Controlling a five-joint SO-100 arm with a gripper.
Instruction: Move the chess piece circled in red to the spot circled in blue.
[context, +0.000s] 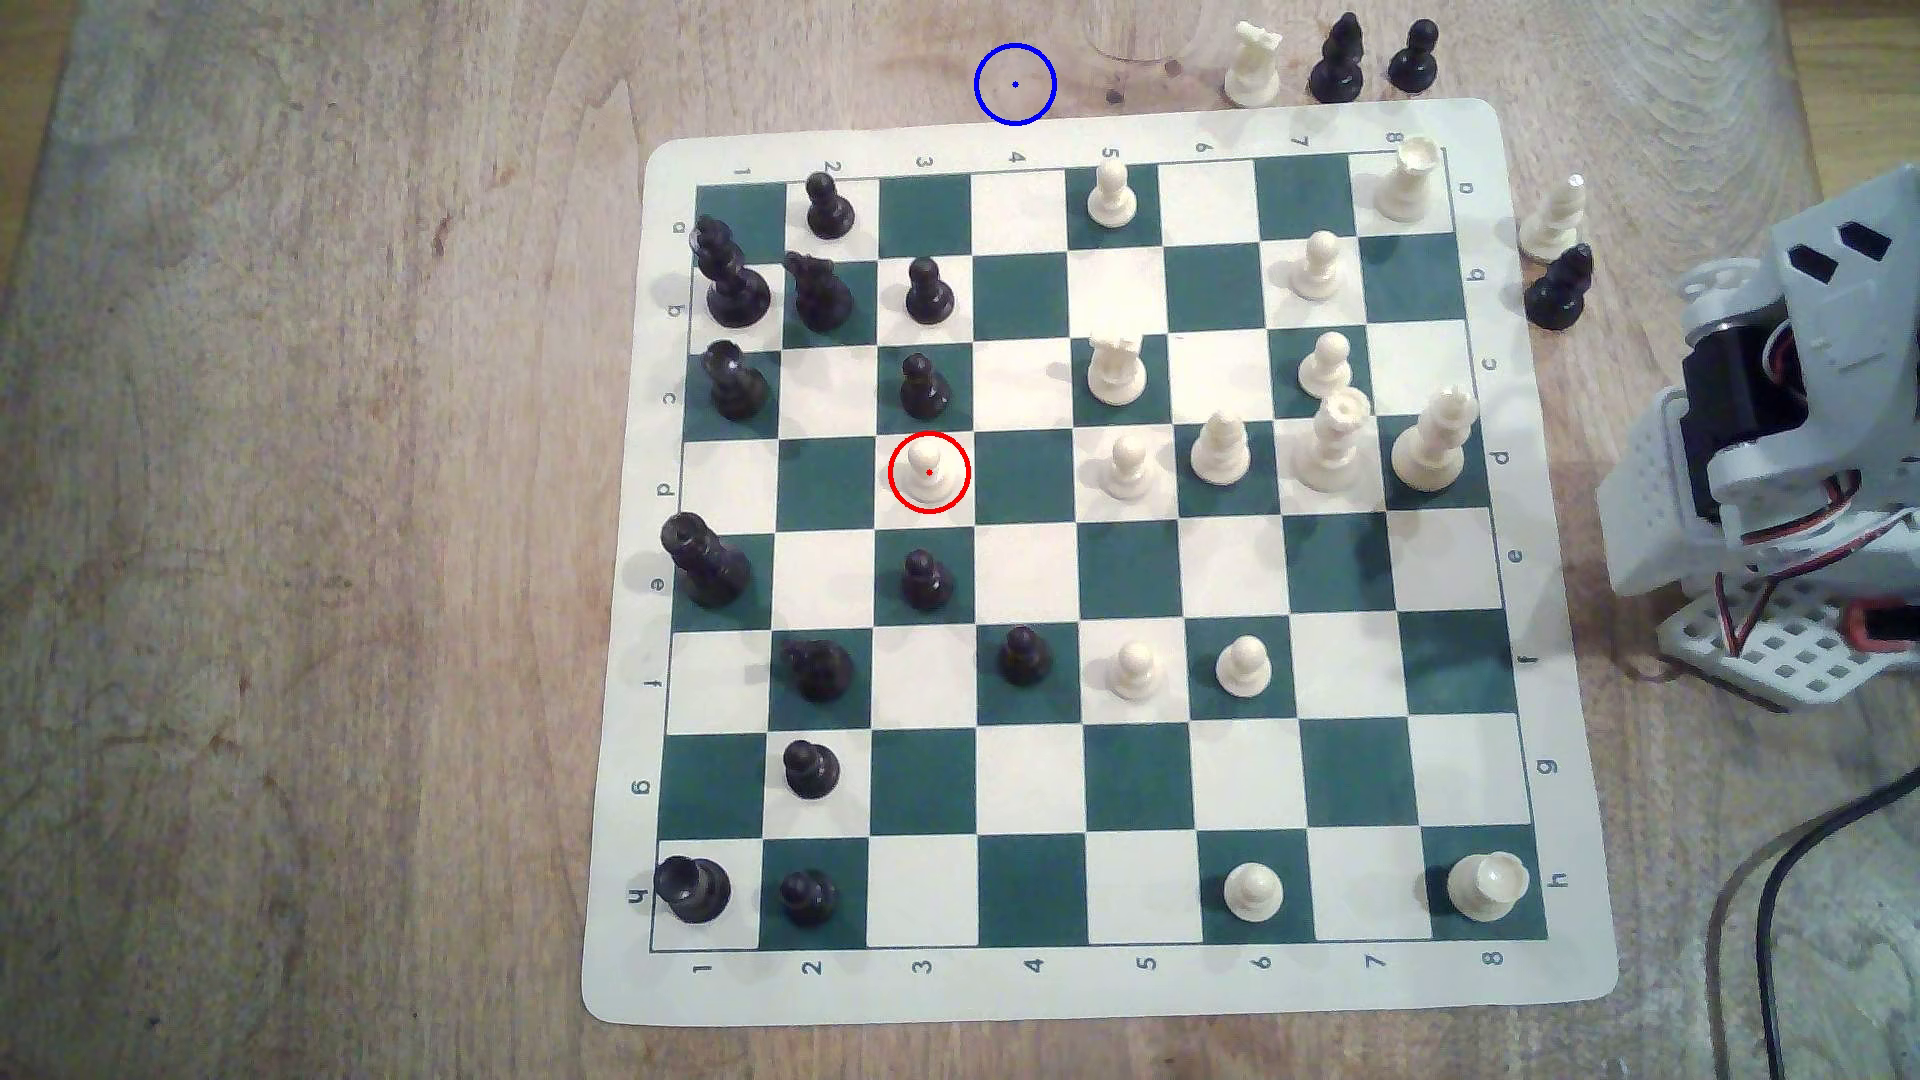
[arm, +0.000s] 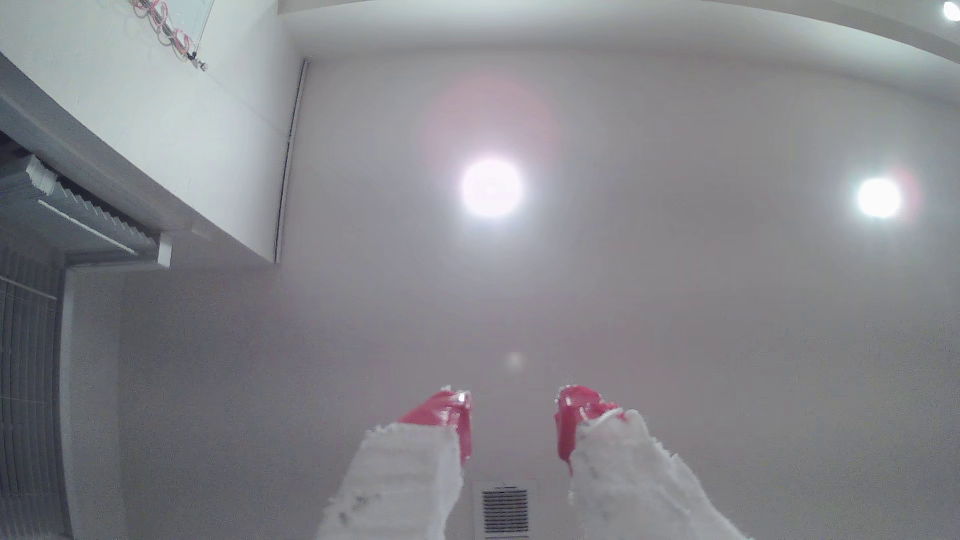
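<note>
The gripper (arm: 514, 415) pointed at the ceiling, red tips spread, empty. The white pawn (context: 928, 469) stood between two black pawns (context: 923, 386), risking a knock; the blue-ringed spot (context: 1015, 84) lay on the table beyond the board.

A: How's the exterior view?

B: Evenly lit, warm. Pieces drop short, soft shadows on the board (context: 1049, 561). Slightly soft overall, and the board's edges bow a little.

A: And the wrist view?

B: Hazy and washed out. Two ceiling lights (arm: 492, 187) blow out white, with pinkish flare rings. Straight lines curve near the edges, and the fingertips (arm: 457, 415) look fuzzy.
</note>
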